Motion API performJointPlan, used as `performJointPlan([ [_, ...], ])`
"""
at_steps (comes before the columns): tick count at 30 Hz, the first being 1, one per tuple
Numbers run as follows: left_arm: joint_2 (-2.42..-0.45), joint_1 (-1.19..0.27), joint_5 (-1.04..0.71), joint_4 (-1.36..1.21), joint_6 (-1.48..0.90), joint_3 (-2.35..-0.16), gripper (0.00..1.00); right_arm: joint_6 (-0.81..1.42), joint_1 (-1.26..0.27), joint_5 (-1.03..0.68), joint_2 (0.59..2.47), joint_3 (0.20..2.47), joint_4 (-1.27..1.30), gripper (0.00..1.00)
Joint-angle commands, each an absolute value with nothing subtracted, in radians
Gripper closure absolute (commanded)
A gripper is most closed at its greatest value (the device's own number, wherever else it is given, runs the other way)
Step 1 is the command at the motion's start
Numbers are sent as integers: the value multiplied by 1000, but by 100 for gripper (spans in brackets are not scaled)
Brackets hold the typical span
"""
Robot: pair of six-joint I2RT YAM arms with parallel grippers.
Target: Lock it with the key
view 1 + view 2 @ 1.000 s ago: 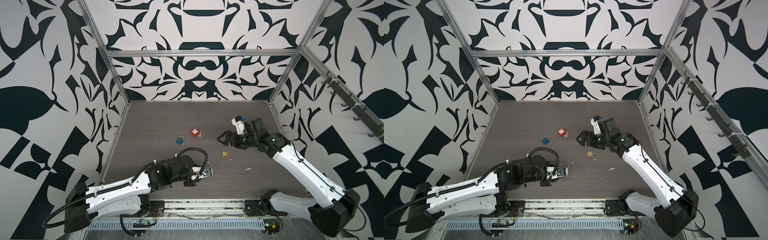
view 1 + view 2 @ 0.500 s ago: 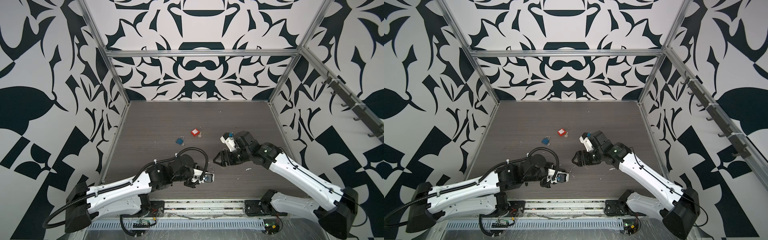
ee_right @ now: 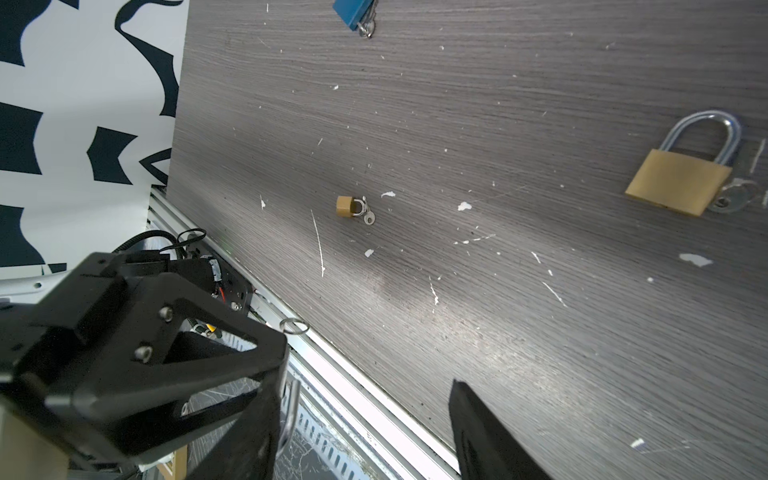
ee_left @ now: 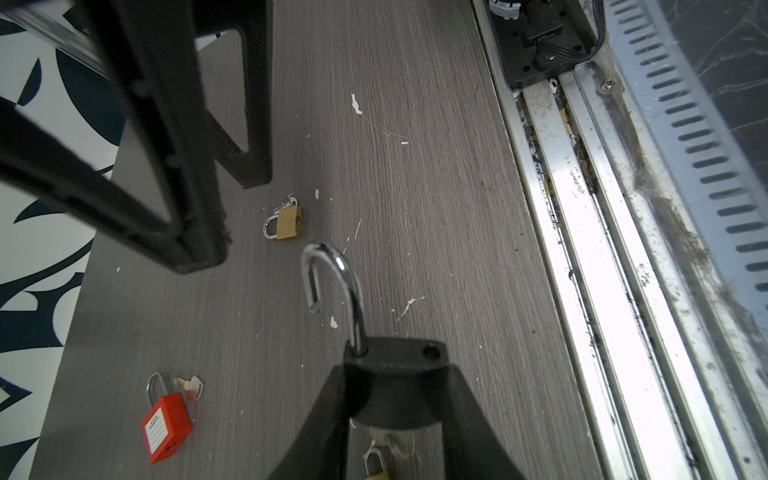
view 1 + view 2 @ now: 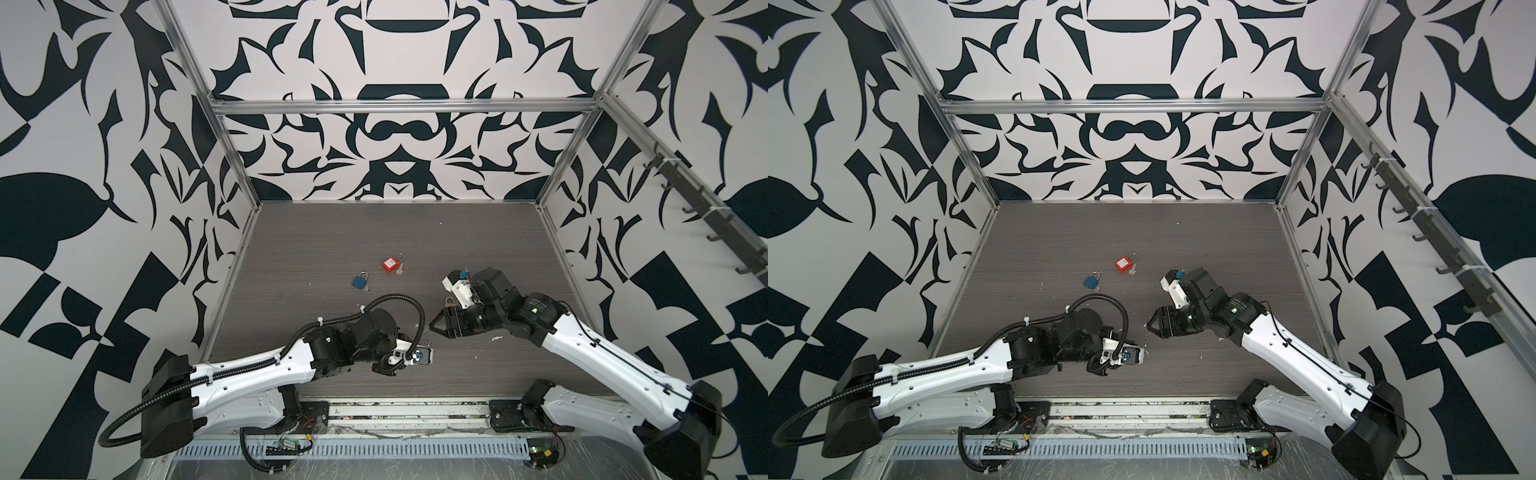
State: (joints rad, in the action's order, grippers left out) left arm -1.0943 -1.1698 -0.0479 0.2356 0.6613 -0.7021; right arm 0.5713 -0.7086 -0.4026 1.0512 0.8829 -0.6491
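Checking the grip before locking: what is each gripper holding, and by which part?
The left gripper clamps the open-shackled padlock by its body; the right gripper holds nothing.

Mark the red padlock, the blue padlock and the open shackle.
Red padlock [image 5: 390, 264]: in a top view, its body.
Blue padlock [image 5: 359, 281]: in a top view, its body.
Open shackle [image 4: 354, 303]: left wrist view, its long leg.
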Motion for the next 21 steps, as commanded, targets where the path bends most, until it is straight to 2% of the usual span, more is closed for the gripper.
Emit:
performJointPlan([
  [1, -1108, -1166, -50, 205, 680, -753, 100, 553, -721, -433, 1070, 895, -627, 35],
  [4, -1114, -1166, -28, 171, 670, -748, 100, 548, -730, -442, 1079, 884, -631, 41],
  [10, -1134, -1164, -3, 133, 645, -747, 100, 561, -742, -439, 1066, 835, -629, 58],
  [15, -1159, -1157, 5, 102, 626, -750, 100, 565, -743, -387, 1017, 828, -643, 69],
  [21, -1170, -1140, -2, 119, 591, -764, 100, 553, -742, -313, 943, 870, -660, 72],
])
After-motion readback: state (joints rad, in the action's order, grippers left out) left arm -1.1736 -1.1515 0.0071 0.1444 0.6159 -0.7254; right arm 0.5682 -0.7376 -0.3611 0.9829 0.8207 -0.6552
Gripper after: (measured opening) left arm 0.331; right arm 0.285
